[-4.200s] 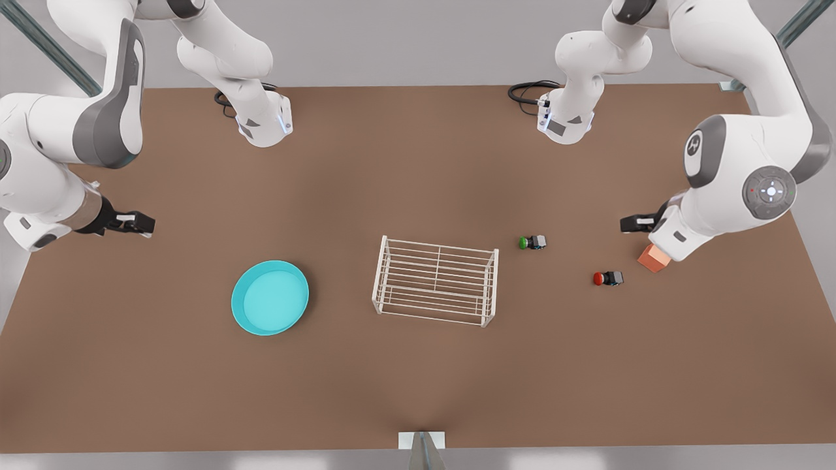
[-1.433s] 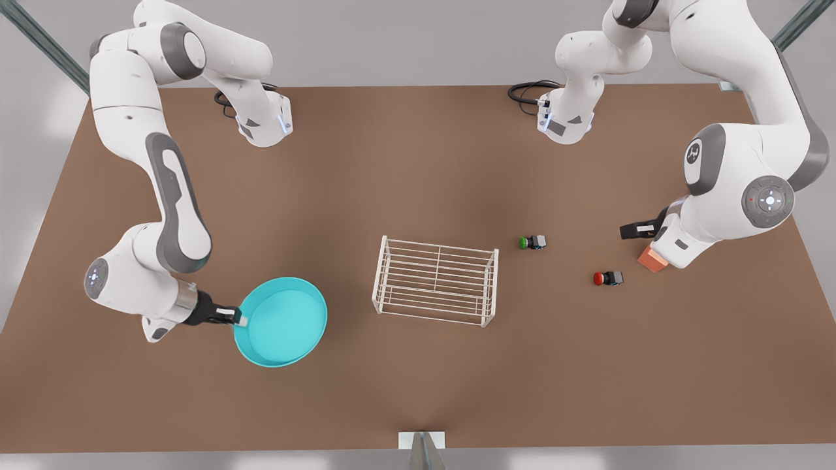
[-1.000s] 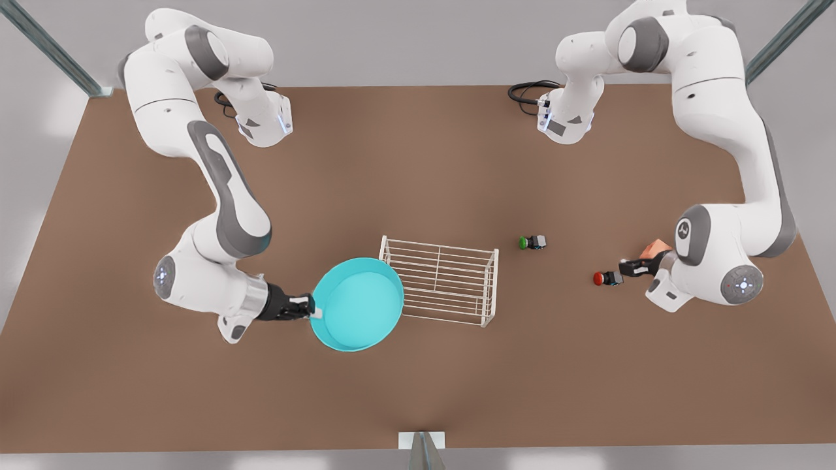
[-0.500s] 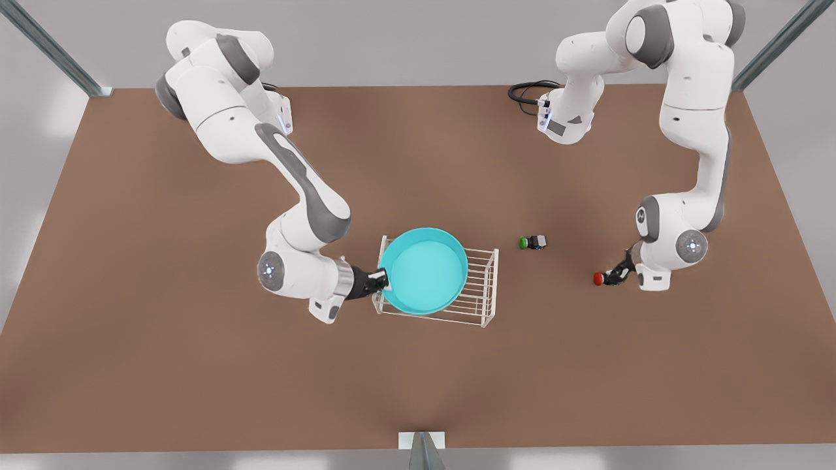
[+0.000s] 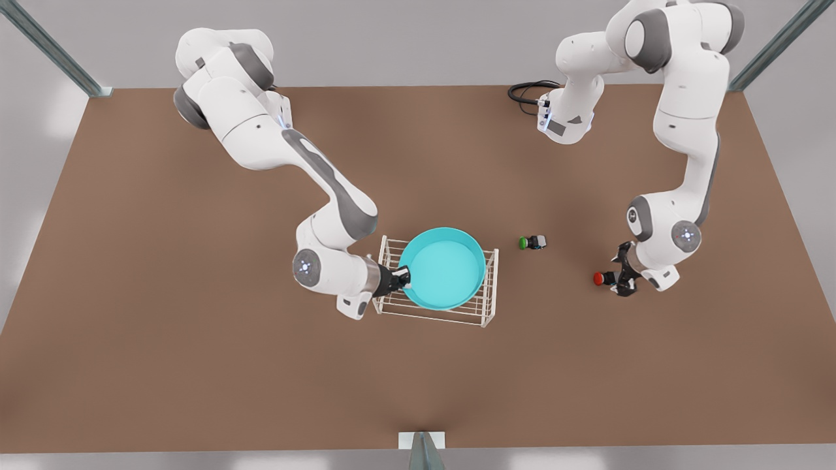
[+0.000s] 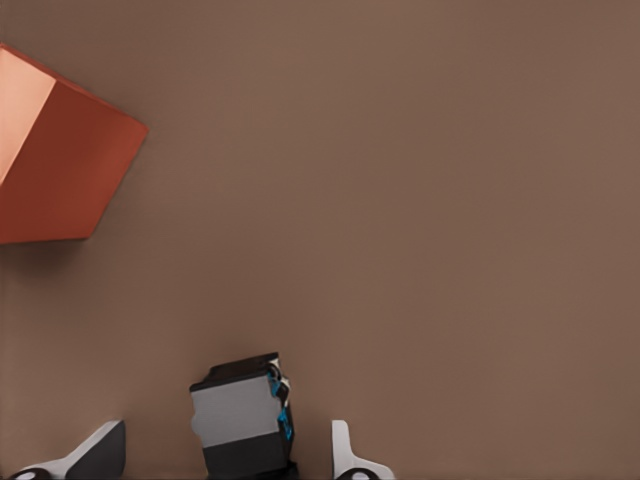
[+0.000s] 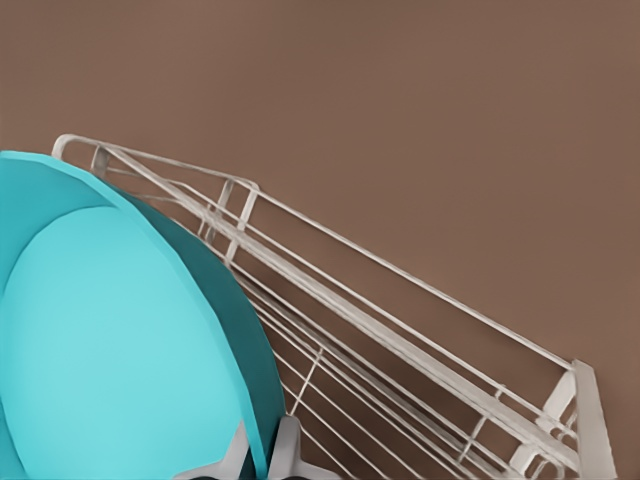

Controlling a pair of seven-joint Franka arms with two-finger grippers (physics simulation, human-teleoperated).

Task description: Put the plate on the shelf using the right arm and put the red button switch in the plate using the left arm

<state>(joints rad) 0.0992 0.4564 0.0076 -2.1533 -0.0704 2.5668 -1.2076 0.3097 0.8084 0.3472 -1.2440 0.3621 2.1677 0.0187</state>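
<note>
Meanwhile right tool [image 5: 403,279] pinches plate [image 5: 444,267] rim

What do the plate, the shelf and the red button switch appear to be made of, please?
The plate looks like smooth turquoise plastic: uniform colour, soft sheen. The shelf seems to be white-coated metal wire, judging by its thin parallel rods. The red button switch has a glossy red cap, probably plastic, on a black body with a grey face.
</note>
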